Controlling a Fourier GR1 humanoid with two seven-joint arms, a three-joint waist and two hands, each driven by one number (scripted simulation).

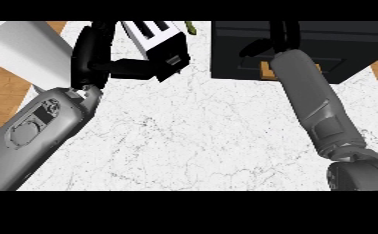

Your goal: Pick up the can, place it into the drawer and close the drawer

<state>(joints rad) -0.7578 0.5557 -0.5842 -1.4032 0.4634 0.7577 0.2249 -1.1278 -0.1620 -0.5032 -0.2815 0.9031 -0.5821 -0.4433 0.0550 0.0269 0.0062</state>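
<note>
My right hand [275, 39] is over the far-right drawer [295, 53]; can hidden, can't tell fingers; judge it light, rigid, slick, so grip mid-body; left hand [92, 60] fingers relaxed, apart.

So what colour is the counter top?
White with thin grey marble veins, seen in the head view: counter top.

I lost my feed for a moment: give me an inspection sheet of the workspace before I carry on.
Surface: white marble counter, bare in the middle.
Job's things: black drawer unit at upper right; can not seen.
Clutter: white slotted toaster at top; green item behind it.
Hands: left hand fingers up beside the toaster; right hand over the drawer unit, fingers unclear.
Cables: nothing seen.
Surroundings: wooden floor at left.
</note>
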